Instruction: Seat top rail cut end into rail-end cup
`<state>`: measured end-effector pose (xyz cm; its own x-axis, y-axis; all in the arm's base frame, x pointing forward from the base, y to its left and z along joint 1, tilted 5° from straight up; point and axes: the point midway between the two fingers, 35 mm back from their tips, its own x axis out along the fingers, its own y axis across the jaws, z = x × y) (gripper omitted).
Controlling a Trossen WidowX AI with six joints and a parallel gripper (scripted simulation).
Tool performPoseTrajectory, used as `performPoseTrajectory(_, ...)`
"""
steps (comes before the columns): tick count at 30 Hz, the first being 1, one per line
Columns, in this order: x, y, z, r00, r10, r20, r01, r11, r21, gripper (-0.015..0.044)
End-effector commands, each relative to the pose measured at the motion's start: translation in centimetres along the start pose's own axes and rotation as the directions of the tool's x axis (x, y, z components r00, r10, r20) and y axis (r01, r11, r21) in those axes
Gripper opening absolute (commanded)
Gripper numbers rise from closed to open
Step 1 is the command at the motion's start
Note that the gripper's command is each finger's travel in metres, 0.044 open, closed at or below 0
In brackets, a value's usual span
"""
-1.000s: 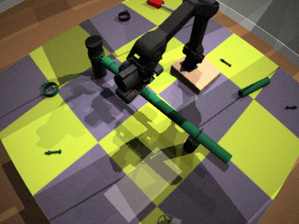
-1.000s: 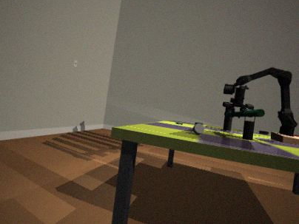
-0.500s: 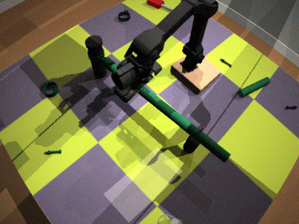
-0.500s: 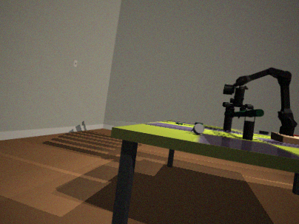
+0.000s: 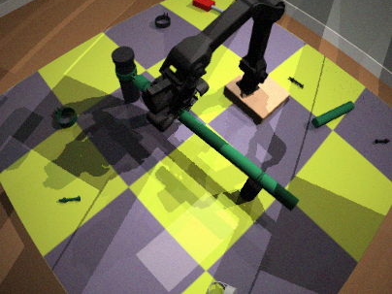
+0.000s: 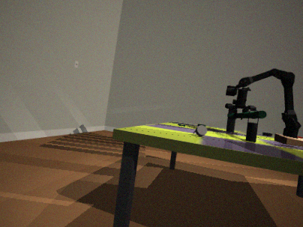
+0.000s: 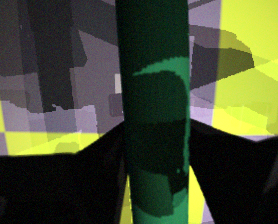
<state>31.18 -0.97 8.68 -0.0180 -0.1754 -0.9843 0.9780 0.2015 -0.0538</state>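
The black arm (image 5: 215,30) (image 6: 262,76) is bent high in elbow, and its gripper (image 5: 177,110) (image 6: 245,113) (image 7: 154,123) reaches down at left (its two fingers are closed firmly on something).

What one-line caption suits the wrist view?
Gripper closed on the green rail, its fingers on either side, above a yellow-and-purple surface.

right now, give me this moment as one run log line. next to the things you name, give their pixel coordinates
gripper (image 5: 176,107) (image 7: 154,123): shut on long green rail (image 5: 228,149) (image 6: 245,114) (image 7: 155,100) | rail: through loop on short post (image 5: 249,189) (image 6: 251,131) | cup seating: cannot tell | release: not done
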Motion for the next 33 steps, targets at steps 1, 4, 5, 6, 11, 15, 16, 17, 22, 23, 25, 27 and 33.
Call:
performPoseTrajectory(1,-0.1,0.1,0.8,1.0,0.005,0.015,-0.005,1.0,0.002,0.0)
performPoseTrajectory(4,-0.1,0.1,1.0,1.0,0.005,0.015,-0.005,1.0,0.002,0.0)
performPoseTrajectory(5,-0.1,0.1,1.1,1.0,0.005,0.015,-0.005,1.0,0.002,0.0)
performPoseTrajectory(6,-0.1,0.1,1.2,1.0,0.005,0.015,-0.005,1.0,0.002,0.0)
performPoseTrajectory(11,0.0,0.1,1.5,1.0,0.005,0.016,-0.005,1.0,0.002,0.0)
performPoseTrajectory(15,0.0,0.1,1.8,1.0,0.005,0.016,-0.005,1.0,0.002,0.0)
performPoseTrajectory(16,0.1,0.1,1.9,1.0,0.005,0.016,-0.005,1.0,0.002,0.0)
performPoseTrajectory(17,0.1,0.1,2.0,1.0,0.005,0.016,-0.005,1.0,0.003,0.0)
performPoseTrajectory(22,0.2,0.0,1.3,1.0,-0.001,0.002,0.001,1.0,-0.001,0.0)
performPoseTrajectory(23,0.2,0.0,1.3,1.0,-0.001,0.002,0.001,1.0,-0.001,0.0)
performPoseTrajectory(25,0.2,0.0,1.3,1.0,-0.001,0.002,0.001,1.0,-0.001,0.0)
performPoseTrajectory(27,0.2,0.0,1.3,1.0,-0.001,0.002,0.001,1.0,-0.001,0.0)
performPoseTrajectory(33,0.2,0.0,1.3,1.0,-0.001,0.002,0.001,1.0,-0.001,0.0157)
